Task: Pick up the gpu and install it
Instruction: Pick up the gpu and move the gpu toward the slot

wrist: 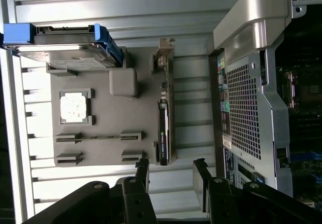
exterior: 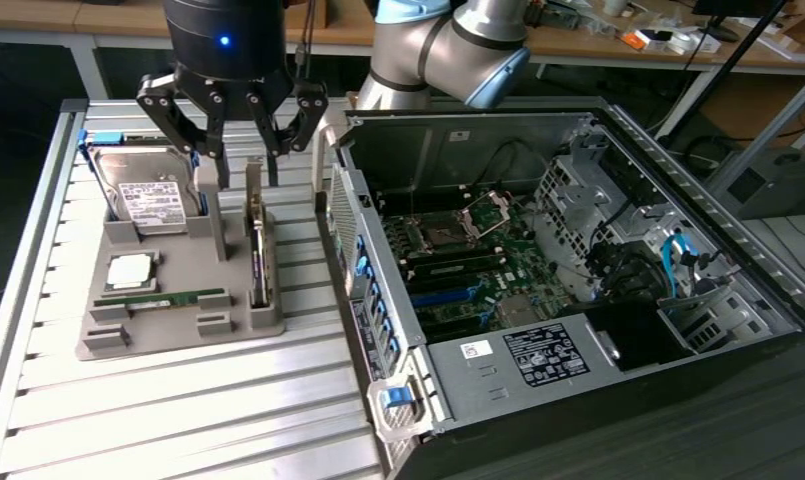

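Pincer [exterior: 246, 168] [wrist: 171, 169] part open, empty. Gpu [exterior: 258, 245] [wrist: 164, 128] on edge in gray tray [exterior: 175, 322] slot, just below pincer, untouched. Tray on table [exterior: 175, 420]; open computer case [exterior: 536, 260] beside pincer.

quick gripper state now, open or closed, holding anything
Gripper: open, holding nothing, hovering above the gpu, which stands on edge in the gray tray.

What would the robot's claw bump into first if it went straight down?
Probably the gpu, standing on edge in the grey tray, roughly under the open gripper. Depth is hard to judge.
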Tool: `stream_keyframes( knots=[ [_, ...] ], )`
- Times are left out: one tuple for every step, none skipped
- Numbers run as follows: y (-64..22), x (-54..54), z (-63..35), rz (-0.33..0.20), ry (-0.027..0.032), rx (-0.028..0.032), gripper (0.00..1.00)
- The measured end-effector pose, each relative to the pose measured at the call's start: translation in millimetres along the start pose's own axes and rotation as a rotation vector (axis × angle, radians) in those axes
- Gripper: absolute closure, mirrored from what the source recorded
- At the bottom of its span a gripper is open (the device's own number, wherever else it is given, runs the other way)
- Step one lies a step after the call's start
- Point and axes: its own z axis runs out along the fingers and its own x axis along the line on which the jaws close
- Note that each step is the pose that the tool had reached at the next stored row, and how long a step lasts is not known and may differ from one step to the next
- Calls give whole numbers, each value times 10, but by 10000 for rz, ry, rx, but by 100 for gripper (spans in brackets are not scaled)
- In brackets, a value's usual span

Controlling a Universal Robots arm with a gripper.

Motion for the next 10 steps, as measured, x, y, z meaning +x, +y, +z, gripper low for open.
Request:
stream_keyframes(
  knots=[
    [0,0,3,0,0,0,52],
    [0,0,6,0,0,0,52],
    [0,0,9,0,1,1,52],
    [0,0,12,0,1,0,52],
    [-1,0,16,0,1,0,52],
    [-1,1,25,0,1,0,52],
    [-1,1,29,0,1,1,52],
    [-2,1,34,0,0,0,52],
    [-2,1,37,0,1,1,52],
    [-2,1,40,1,1,1,52]
  ],
)
